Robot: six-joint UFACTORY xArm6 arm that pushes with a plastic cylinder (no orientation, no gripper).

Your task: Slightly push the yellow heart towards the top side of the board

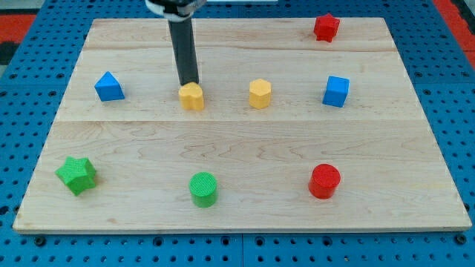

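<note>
Yellow heart (191,96) sits left of centre on the board (237,141); the arm's rod ends in a bare tip (189,82), no hand or jaws to spread or pinch, touching or just beside the heart's far edge; a yellow hexagon (260,94) stands to its right; judging by this, the push toward the far side seems not begun, since the tip must first get to the near side.
</note>
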